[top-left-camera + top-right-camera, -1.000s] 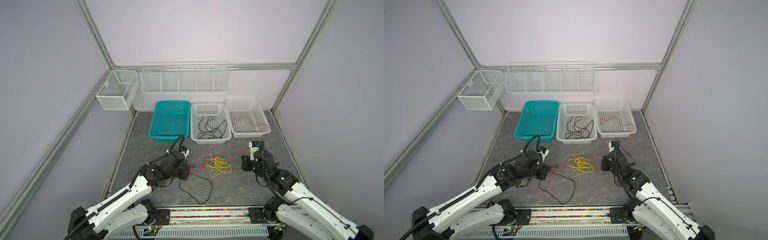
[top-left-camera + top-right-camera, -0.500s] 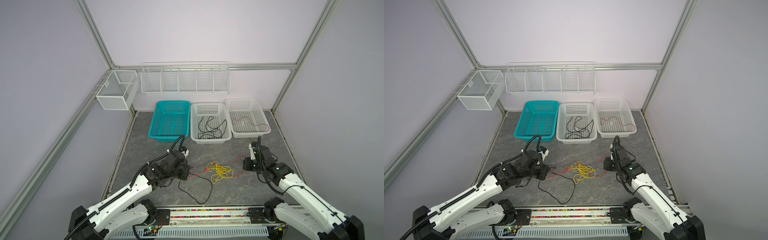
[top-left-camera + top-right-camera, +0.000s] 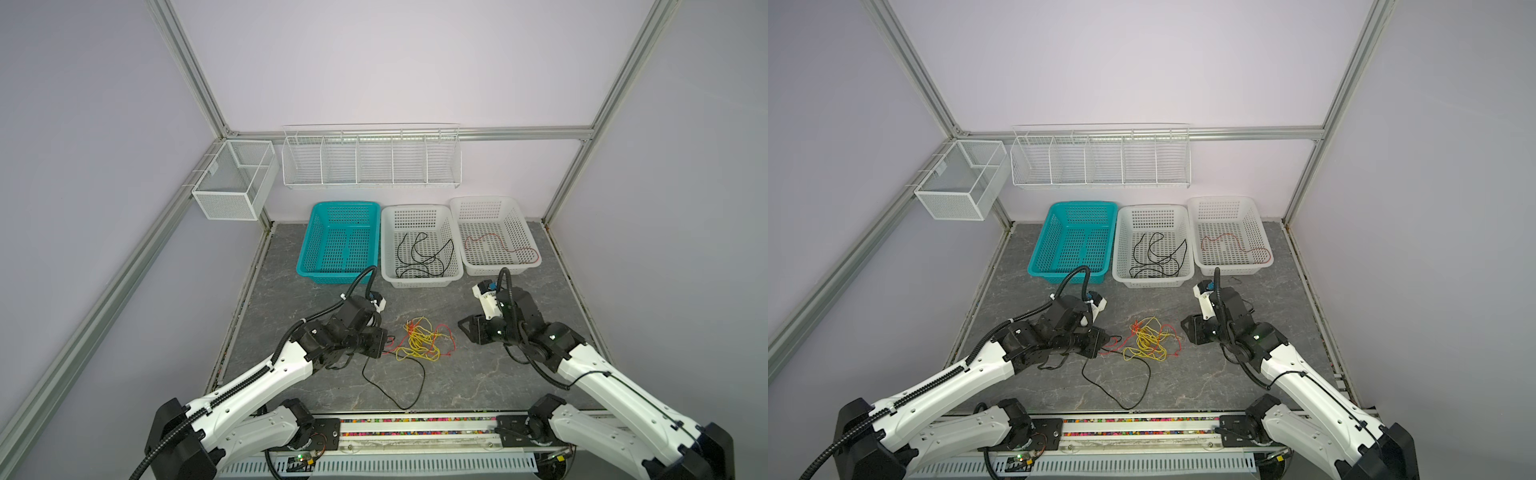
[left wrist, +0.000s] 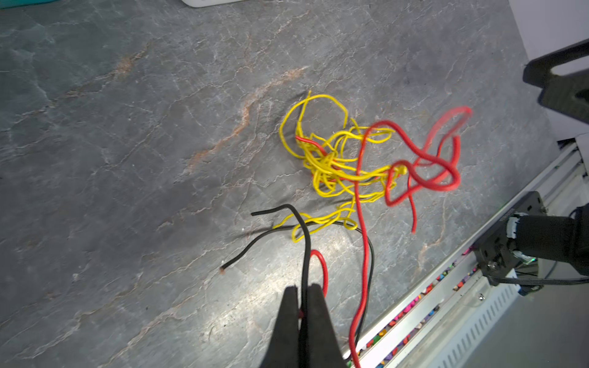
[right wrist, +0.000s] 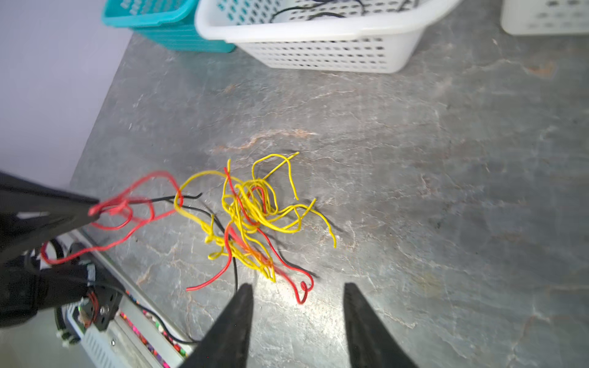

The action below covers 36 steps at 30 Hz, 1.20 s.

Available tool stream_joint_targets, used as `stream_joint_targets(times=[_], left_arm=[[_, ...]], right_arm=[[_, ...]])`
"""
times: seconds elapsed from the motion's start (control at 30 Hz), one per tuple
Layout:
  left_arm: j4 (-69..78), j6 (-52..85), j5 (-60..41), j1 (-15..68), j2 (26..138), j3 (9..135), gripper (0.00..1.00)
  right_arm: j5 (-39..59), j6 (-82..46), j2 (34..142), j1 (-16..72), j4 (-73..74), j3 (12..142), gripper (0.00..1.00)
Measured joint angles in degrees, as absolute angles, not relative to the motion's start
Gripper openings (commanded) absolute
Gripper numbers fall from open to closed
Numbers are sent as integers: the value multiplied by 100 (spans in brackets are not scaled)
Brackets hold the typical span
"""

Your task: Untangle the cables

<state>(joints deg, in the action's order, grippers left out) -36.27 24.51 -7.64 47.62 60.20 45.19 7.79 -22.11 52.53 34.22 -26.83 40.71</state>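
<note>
In both top views, your cables [image 3: 422, 343] lie tangled on the table [image 3: 478, 382] between the two arms. Left wrist view: your left end effector [image 4: 302, 288] is clamped on the cables, a black strand between its tips. Right wrist view: your right end effector [image 5: 298, 286] stands apart and holds nothing, just beside the tangle.

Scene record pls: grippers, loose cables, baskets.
left gripper: shut on black and red cables
right gripper: open, holding nothing
yellow tangle: on table, between the grippers, red strands through it
middle white basket: black cable
right white basket: red cable
teal basket: no cable seen
</note>
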Motion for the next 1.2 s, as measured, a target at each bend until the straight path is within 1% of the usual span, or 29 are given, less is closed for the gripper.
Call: stream_joint_targets(times=[0.1, 0.23, 0.43, 0.6, 0.93, 0.97, 1.0, 1.03, 1.1, 1.2], left_arm=[[-3566, 2523, -934, 4762, 6108, 4519, 0], [-3562, 2600, -1079, 4762, 6152, 4523, 0], [-3559, 2672, -1264, 4762, 6128, 4545, 0], [-3575, 2679, -1356, 4762, 6051, 4545, 0], [-3660, 2679, -1426, 4762, 5867, 4545, 0], [-3677, 2676, -1441, 4762, 5865, 4545, 0], [-3697, 2676, -1448, 4762, 5863, 4545, 0], [-3717, 2676, -1461, 4762, 5861, 4545, 0], [-3778, 2676, -1466, 4762, 5837, 4545, 0], [-3905, 2674, -1459, 4762, 5725, 4545, 0]], right_arm=[[915, -2064, 5144, 3767, -2497, 4115, 61], [991, -1883, 5205, 4316, -2158, 4112, 62], [810, -1557, 5964, 4950, -1559, 4104, 62], [462, -1227, 6637, 5181, -1162, 4104, 62], [73, -731, 7437, 5234, -421, 4086, 58], [56, -694, 7513, 5238, -373, 4084, 55], [36, -659, 7585, 5240, -333, 4082, 51], [21, -637, 7629, 5242, -307, 4082, 44], [-21, -561, 7706, 5251, -255, 4077, 26], [-89, -530, 7743, 5264, -187, 4042, 10]])
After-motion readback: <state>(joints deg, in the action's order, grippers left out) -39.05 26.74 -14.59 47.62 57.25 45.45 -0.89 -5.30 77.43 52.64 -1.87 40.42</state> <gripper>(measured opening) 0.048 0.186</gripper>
